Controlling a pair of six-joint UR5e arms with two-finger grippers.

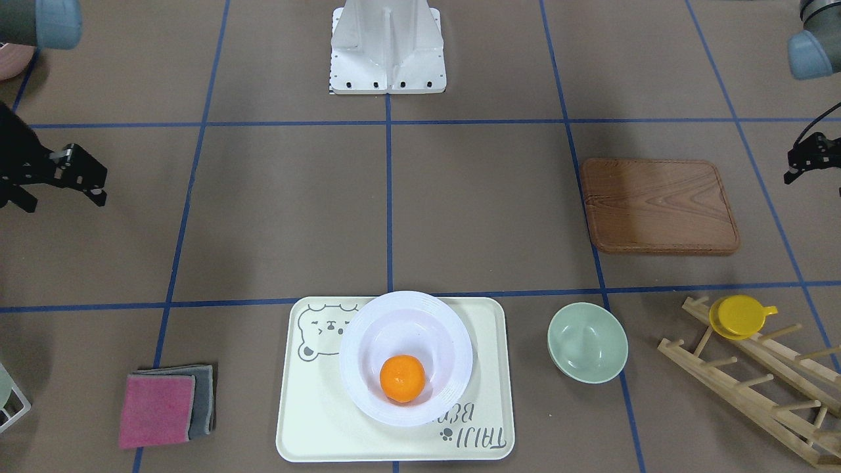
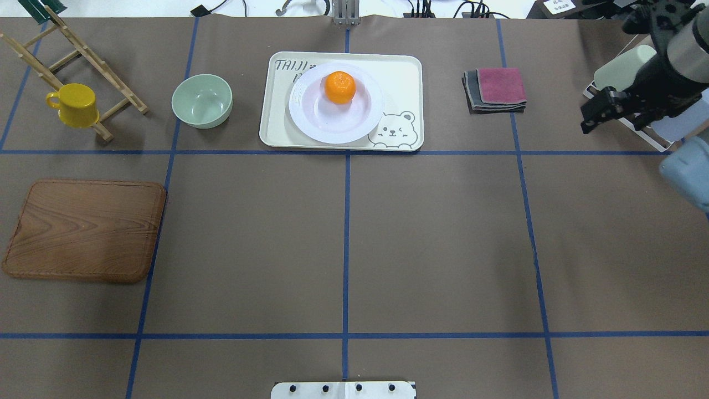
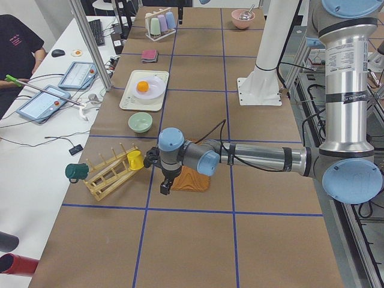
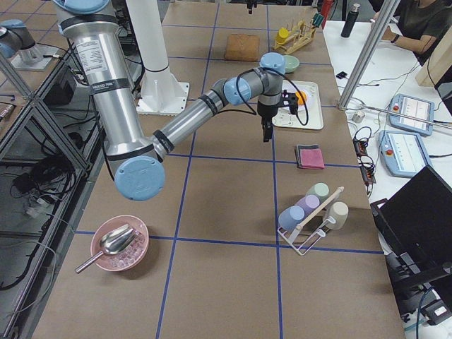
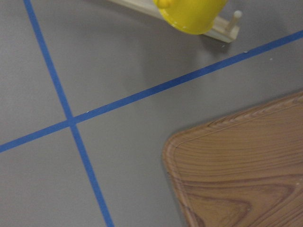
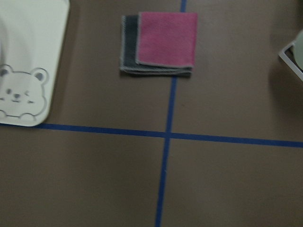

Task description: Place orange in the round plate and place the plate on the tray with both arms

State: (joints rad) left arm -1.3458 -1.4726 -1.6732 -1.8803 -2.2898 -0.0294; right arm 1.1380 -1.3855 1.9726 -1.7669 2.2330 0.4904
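Note:
The orange (image 1: 402,378) lies inside the white round plate (image 1: 460,341), off-centre toward the far rim from the robot. The plate rests on the cream bear tray (image 1: 309,420), which sits across the table from the robot base. My right gripper (image 1: 62,197) hangs far out beside the table's right end, its fingers spread apart and empty; the overhead view shows the same right gripper (image 2: 595,119). My left gripper (image 1: 798,172) is cut off by the frame edge, above the table near the wooden board; it is open. The left wrist view shows the yellow cup and the wooden board, the right one the folded cloths and the tray's edge.
A brown wooden board (image 1: 660,205), a pale-green bowl (image 1: 587,341) and a wooden rack (image 1: 755,387) holding a yellow cup (image 1: 739,315) lie on my left side. Folded pink and grey cloths (image 1: 164,407) lie on my right. A person sits at the side desk (image 3: 18,45).

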